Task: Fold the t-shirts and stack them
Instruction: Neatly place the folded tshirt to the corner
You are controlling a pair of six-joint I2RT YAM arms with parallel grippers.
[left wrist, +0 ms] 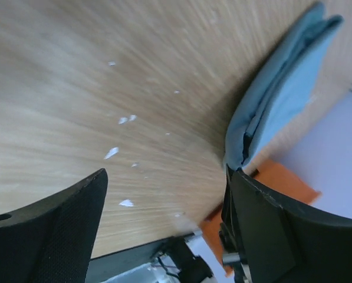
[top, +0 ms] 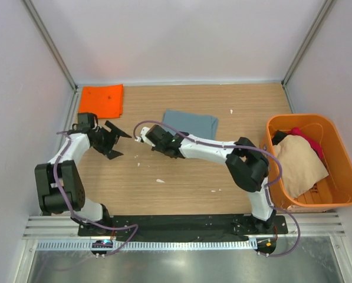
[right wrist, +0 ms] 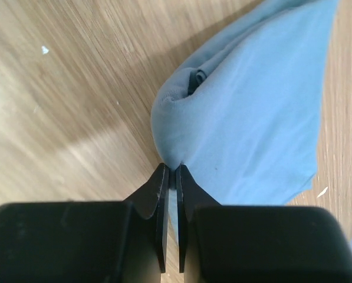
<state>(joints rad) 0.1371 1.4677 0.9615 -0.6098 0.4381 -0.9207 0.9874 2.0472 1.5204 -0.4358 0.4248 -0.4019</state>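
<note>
Right wrist view: my right gripper (right wrist: 170, 177) pinches a corner of the folded grey-blue t-shirt (right wrist: 252, 118), which extends ahead and rightward. My left gripper (top: 118, 144), spread, hovers farther off.

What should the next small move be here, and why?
Probably lift the right gripper slightly and draw the folded grey-blue shirt left toward the folded orange shirt. It looks pinched on that shirt's corner, the orange one lies flat at the far left, and the left gripper hangs open, empty.
</note>
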